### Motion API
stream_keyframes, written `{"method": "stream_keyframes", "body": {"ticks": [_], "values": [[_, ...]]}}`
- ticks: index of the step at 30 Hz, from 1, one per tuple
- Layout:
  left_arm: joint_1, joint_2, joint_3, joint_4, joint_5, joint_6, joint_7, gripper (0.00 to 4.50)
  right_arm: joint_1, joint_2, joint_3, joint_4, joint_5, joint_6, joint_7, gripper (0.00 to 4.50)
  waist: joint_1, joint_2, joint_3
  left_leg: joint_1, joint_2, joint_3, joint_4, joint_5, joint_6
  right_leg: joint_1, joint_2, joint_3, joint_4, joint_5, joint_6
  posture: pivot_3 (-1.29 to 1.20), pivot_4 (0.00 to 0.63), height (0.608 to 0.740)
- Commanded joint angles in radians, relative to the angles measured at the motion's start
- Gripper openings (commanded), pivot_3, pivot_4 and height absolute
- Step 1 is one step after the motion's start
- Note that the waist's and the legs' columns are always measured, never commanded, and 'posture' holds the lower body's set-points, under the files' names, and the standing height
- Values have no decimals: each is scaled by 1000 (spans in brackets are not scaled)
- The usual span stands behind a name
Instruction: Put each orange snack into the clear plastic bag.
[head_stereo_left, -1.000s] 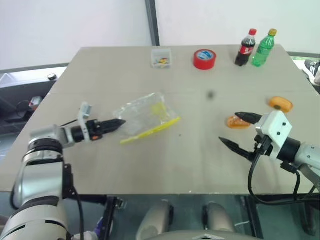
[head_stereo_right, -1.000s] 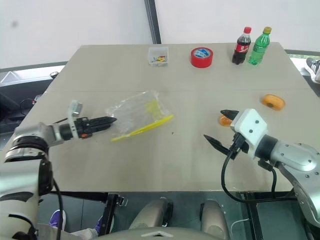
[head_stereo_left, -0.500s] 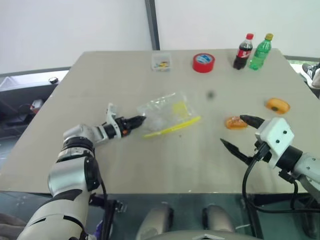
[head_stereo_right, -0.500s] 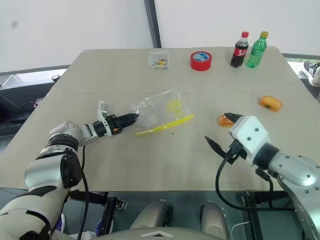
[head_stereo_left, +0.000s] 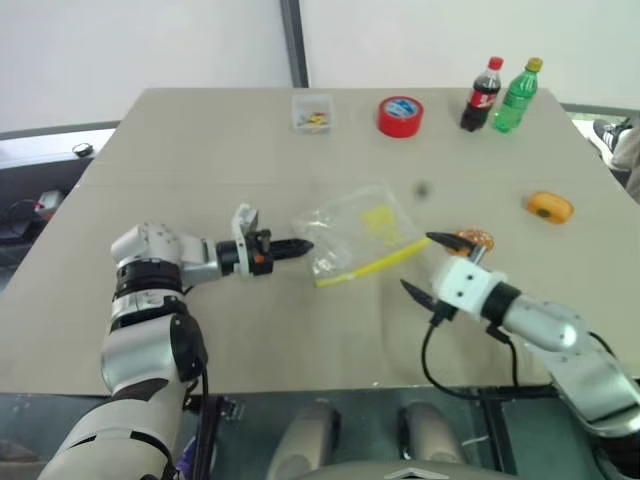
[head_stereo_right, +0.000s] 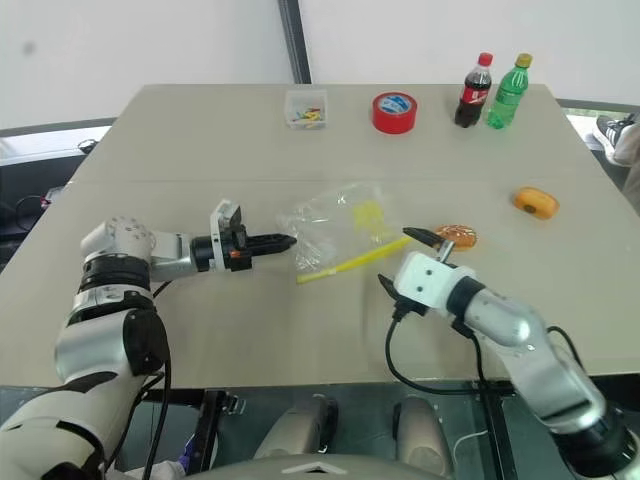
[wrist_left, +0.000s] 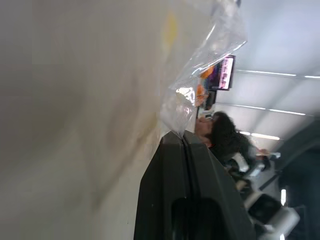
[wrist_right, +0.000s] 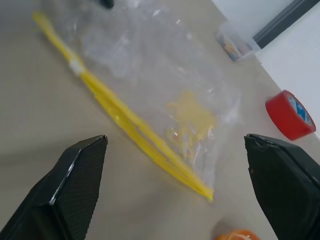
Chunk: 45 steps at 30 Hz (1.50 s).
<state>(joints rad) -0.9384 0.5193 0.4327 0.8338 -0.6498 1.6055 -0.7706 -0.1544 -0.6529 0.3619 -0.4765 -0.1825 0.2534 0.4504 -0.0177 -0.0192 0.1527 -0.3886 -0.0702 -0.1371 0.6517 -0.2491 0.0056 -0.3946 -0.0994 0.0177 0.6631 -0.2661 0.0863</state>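
On a beige worktop (head_stereo_left: 200, 330), the left claw (head_stereo_left: 300, 245) is clenched on a corner of the clear plastic bag (head_stereo_left: 365, 228), its two black fingers pressed flat together around the crinkled film, as the left wrist view confirms. The bag lies near the middle of the worktop, its yellow seal strip (head_stereo_left: 368, 267) running along the edge nearer the robot. The right claw (head_stereo_left: 428, 264) stands released, its fingers spread wide and holding nothing, just beside the end of the seal strip; in the right wrist view the strip and the bag lie ahead of the gap between those fingers (wrist_right: 70, 190).

One orange snack (head_stereo_right: 456, 236) rests on the worktop just behind the right claw's upper finger, close to the bag's right end but outside it. The other orange snack (head_stereo_left: 549, 206), marked with a dark spot, lies well apart toward the right edge. Neither snack is in the bag.

Along the far side of the worktop stand a small clear box (head_stereo_left: 312, 112) of bits, a red tape roll (head_stereo_left: 400, 116), a dark cola bottle (head_stereo_left: 478, 96) with a red cap and, just beside it, a green bottle (head_stereo_left: 514, 96) with a yellow cap. All four are well clear of the bag and of both claws. Nothing lies between the right claw and the nearer snack.
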Motion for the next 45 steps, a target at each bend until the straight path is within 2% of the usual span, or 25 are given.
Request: {"method": "stream_keyframes", "body": {"ticks": [1, 4, 9, 14, 15, 17, 18, 20, 23, 24, 28, 29, 30, 32, 34, 35, 37, 41, 45], "values": [[-39, 18, 23, -17, -158, 9, 77, 25, -63, 37, 61, 125, -154, -90, -63, 4500, -3, 0, 0, -1, 0, 1, 0, 0, 0, -1, 0, 0, 0, 0, 0, 0, 150, 740], [-45, 37, 8, -18, -310, 9, 166, 25, -96, 76, 85, 230, -257, -130, -124, 4500, -2, 0, 0, -6, 1, 1, 0, 1, -1, -7, 0, 1, 2, 0, -1, 0, 150, 740], [-7, 56, -13, -41, -537, 9, 337, 25, -186, 208, 73, 401, -364, -131, -279, 4500, -14, -1, 0, -9, 2, 3, 0, 1, -2, -13, 0, 5, 6, 1, -2, 0, 150, 740], [43, 47, 9, -88, -709, 9, 503, 25, -265, 313, 79, 571, -325, -193, -281, 4500, -25, -1, 0, -9, 2, 6, 1, 2, -3, -15, 0, 9, 11, 1, -2, 0, 150, 740], [50, 43, 23, -94, -737, 9, 538, 0, -276, 329, 71, 596, -308, -202, -273, 3959, -26, -1, 0, -9, 2, 6, 1, 2, -3, -16, 1, 9, 13, 1, -2, 0, 150, 740], [67, 38, 45, -114, -786, 9, 598, 0, -291, 350, 52, 628, -293, -207, -279, 3197, -27, -1, 0, -8, 3, 7, 1, 2, -4, -16, 1, 10, 14, 1, -2, 0, 150, 740], [75, 32, 59, -123, -804, 9, 628, 0, -297, 357, 40, 639, -286, -206, -282, 2498, -26, -1, 0, -8, 3, 7, 1, 2, -4, -17, 2, 10, 14, 1, -2, 0, 150, 740], [93, 15, 87, -148, -844, 9, 687, 0, -305, 362, 25, 652, -277, -217, -285, 1834, -26, -1, 0, -8, 3, 7, 1, 2, -4, -17, 2, 11, 14, 1, -2, 0, 150, 740], [127, -17, 129, -207, -907, -5, 776, 0, -329, 366, -6, 668, -267, -239, -311, 308, -25, -1, 0, -8, 3, 8, 1, 2, -4, -17, 1, 11, 14, 1, -2, 0, 150, 740], [140, -26, 139, -228, -934, -17, 806, 0, -341, 366, -18, 677, -262, -250, -321, 13, -25, -1, 0, -8, 3, 8, 1, 2, -4, -17, 1, 11, 14, 1, -2, 0, 150, 740], [208, -47, 150, -381, -988, -93, 893, 0, -392, 359, -55, 706, -249, -285, -330, 13, -28, -1, 0, -8, 3, 9, 1, 2, -4, -17, 1, 12, 15, 1, -2, 0, 150, 740], [230, -46, 144, -442, -971, -120, 897, 0, -408, 361, -69, 714, -232, -288, -323, 13, -27, -1, 0, -8, 3, 10, 1, 2, -4, -18, 1, 13, 15, 1, -3, 0, 150, 740], [263, -29, 105, -554, -881, -168, 865, 413, -429, 359, -79, 722, -221, -292, -310, 0, -27, -1, 0, -8, 4, 10, 1, 2, -4, -18, 2, 13, 15, 1, -3, 0, 150, 740], [342, 49, -38, -828, -685, -276, 726, 727, -482, 355, -95, 753, -191, -292, -272, 0, -31, -2, 1, -8, 4, 11, 1, 2, -4, -18, 2, 14, 14, 2, -3, 0, 150, 740], [424, 153, -210, -1083, -447, -492, 542, 1754, -539, 348, -105, 792, -168, -286, -234, 0, -28, -2, 1, -8, 4, 15, -1, 2, -4, -19, 3, 18, 14, 3, -5, 0, 150, 740], [452, 180, -255, -1149, -369, -573, 488, 2150, -561, 348, -112, 808, -156, -282, -219, 0, -27, -1, 2, -8, 4, 17, -2, 2, -4, -20, 4, 19, 13, 3, -5, 0, 150, 740], [513, 242, -331, -1258, -204, -759, 375, 2594, -597, 347, -122, 834, -134, -260, -181, 0, -21, -1, 2, -7, 4, 17, -3, 2, -4, -20, 4, 20, 12, 3, -6, 0, 150, 740], [613, 329, -496, -1413, 127, -1074, 255, 2594, -659, 346, -124, 873, -114, -216, -118, 0, -22, 0, 2, -7, 6, 19, -6, 2, -4, -20, 6, 21, 7, 4, -7, 0, 150, 740], [641, 283, -600, -1431, 348, -1186, 318, 2594, -684, 365, -124, 867, -100, -143, -82, 0, -22, 1, 3, -8, 6, 20, -8, 2, -4, -20, 7, 21, 4, 5, -8, 0, 150, 740]]}}
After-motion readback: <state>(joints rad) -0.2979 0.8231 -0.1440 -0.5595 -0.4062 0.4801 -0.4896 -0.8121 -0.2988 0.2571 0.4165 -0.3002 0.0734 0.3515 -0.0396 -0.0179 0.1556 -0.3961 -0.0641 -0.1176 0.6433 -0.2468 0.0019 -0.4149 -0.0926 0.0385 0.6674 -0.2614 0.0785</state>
